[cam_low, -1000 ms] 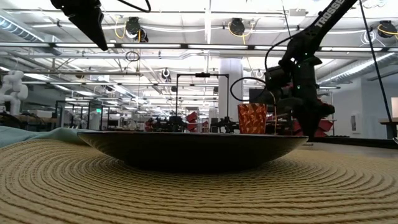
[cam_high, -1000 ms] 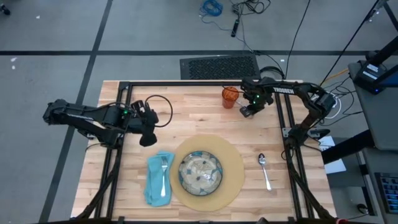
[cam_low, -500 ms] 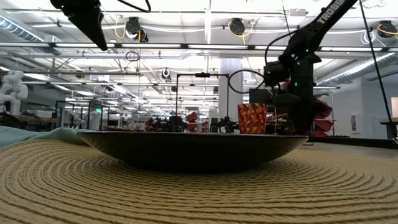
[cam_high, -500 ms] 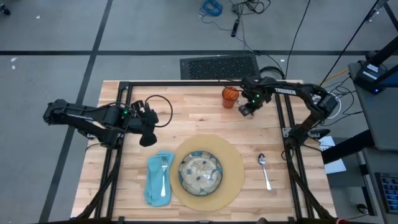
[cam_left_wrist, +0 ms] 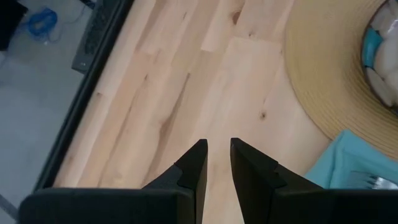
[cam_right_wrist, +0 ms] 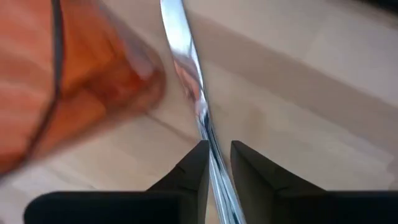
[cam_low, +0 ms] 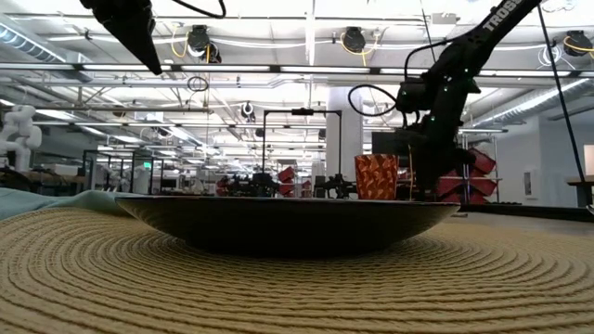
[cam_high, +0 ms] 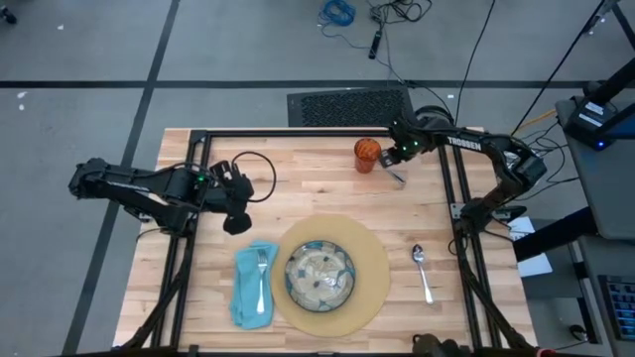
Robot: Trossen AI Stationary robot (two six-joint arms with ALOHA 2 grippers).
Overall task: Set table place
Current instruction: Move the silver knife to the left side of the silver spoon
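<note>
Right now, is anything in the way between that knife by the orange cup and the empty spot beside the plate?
Nothing visible blocks it. The knife sits between the right pincer's fingers beside the orange cup. Bare table lies between there and the placemat's right side; only the spoon lies farther right.

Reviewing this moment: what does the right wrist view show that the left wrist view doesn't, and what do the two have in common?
Only the right wrist view shows the small orange translucent cup and the silver table knife, whose handle runs down between the right claw fingers; a firm grip cannot be confirmed.

Only the left wrist view shows the round tan woven placemat, the green-patterned glazed plate, the teal cloth napkin, and the table's black frame edge. The left claw holds nothing, its fingers narrowly apart.

Both show the pale wooden plank table beyond two dark fingers.
</note>
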